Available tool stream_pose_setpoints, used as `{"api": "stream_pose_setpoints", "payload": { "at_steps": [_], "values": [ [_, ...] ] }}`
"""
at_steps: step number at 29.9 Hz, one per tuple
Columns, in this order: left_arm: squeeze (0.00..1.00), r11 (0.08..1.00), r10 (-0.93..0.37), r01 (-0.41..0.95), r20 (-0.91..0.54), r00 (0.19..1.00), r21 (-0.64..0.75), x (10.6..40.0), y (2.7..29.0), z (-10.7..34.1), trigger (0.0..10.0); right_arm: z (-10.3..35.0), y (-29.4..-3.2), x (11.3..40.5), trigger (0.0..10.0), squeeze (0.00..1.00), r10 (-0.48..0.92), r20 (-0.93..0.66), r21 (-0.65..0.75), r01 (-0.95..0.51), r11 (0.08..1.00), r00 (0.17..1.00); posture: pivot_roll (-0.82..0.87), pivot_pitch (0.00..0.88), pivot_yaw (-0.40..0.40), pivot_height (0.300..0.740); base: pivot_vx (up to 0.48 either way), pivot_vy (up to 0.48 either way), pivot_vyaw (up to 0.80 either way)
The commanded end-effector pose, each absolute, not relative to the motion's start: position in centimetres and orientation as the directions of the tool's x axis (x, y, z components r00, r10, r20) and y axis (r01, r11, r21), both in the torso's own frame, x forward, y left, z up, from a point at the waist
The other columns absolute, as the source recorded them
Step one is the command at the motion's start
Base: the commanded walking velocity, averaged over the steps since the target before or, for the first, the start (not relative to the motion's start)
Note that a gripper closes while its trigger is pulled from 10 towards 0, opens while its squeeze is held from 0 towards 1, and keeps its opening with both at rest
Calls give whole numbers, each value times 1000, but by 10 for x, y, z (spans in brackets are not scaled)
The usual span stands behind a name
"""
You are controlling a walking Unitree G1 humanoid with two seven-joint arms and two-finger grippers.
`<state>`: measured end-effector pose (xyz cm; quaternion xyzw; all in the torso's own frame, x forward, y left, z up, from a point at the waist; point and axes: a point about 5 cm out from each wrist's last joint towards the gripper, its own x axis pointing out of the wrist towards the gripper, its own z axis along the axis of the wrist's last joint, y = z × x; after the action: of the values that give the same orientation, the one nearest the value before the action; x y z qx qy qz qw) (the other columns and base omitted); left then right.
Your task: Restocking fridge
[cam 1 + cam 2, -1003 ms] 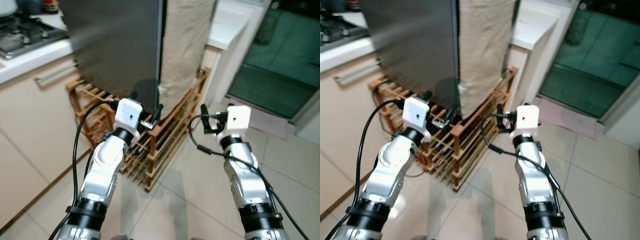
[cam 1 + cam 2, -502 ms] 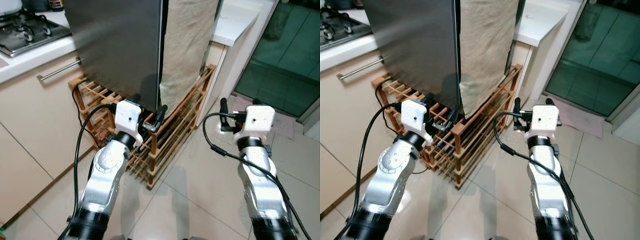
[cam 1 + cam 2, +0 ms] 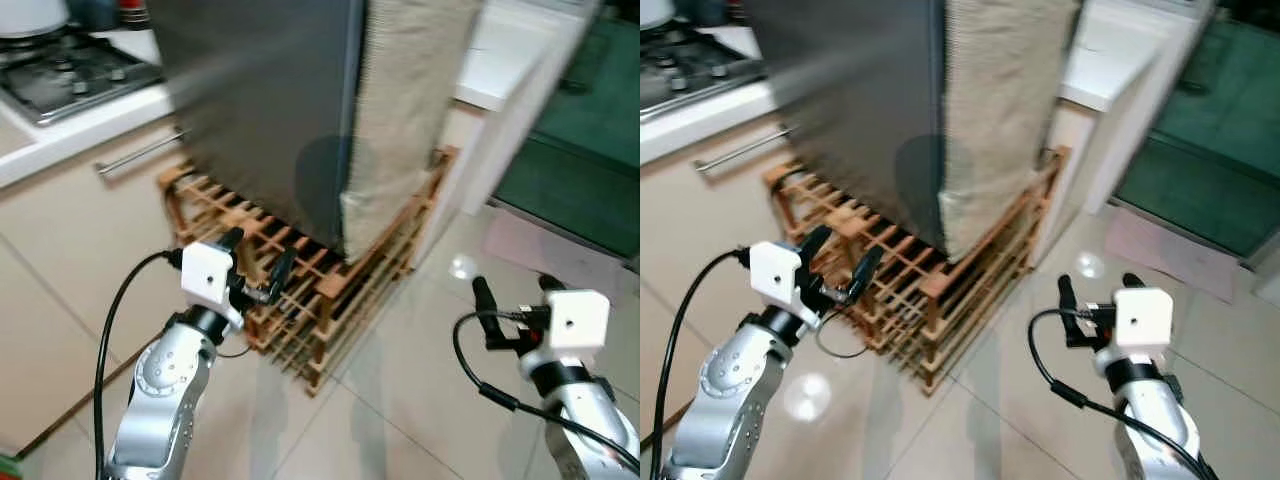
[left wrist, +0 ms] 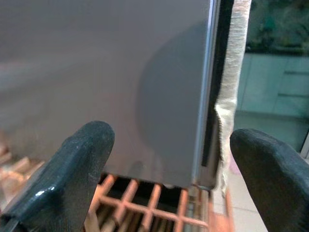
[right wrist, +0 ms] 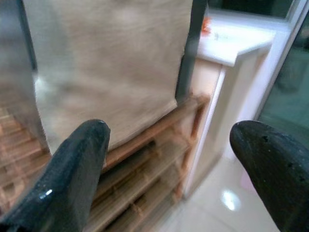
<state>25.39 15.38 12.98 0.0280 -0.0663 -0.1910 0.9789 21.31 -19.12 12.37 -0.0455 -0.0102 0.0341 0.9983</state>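
A tall grey fridge (image 3: 270, 100) stands shut on a low wooden rack (image 3: 320, 290), with a beige cloth (image 3: 405, 100) hanging down its right side. My left gripper (image 3: 258, 262) is open and empty, held in front of the rack and pointing at the fridge's lower door (image 4: 120, 87). My right gripper (image 3: 513, 300) is also open and empty, held over the tiled floor to the right of the rack. It faces the cloth (image 5: 106, 63) and the rack's end.
On the left, a counter with a gas hob (image 3: 70, 75) and a drawer handle (image 3: 140, 152) runs beside the fridge. A white worktop (image 3: 500, 70) and a glass door (image 3: 590, 170) lie to the right. Tiled floor (image 3: 400, 420) spreads in front.
The whole picture has shifted and blurred, so the camera moved. Both arms sit lower and wider apart in the view. Both grippers stay open.
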Motion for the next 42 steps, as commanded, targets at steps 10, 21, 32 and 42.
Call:
{"api": "stream_pose_setpoints", "payload": {
  "at_steps": [10,21,32,42],
  "values": [
    [0,909,-415,399,173,893,123,273,131,153,10000,122,-207,226,10000,0,-10,14,-111,12,994,1000,-36,0,-34,736,0,0,0],
    [0,863,-504,493,210,838,107,269,112,160,10000,124,-202,242,10000,0,-25,39,-98,29,995,999,-45,0,-20,736,0,-309,0],
    [0,917,-381,353,146,913,186,290,118,154,10000,125,-194,249,10000,0,8,45,-107,-3,994,999,-37,0,-25,736,238,-253,0],
    [0,954,-274,260,86,958,147,337,124,162,10000,124,-189,252,10000,0,39,37,-108,-34,994,999,-42,0,-31,736,0,0,0]
  ]
}}
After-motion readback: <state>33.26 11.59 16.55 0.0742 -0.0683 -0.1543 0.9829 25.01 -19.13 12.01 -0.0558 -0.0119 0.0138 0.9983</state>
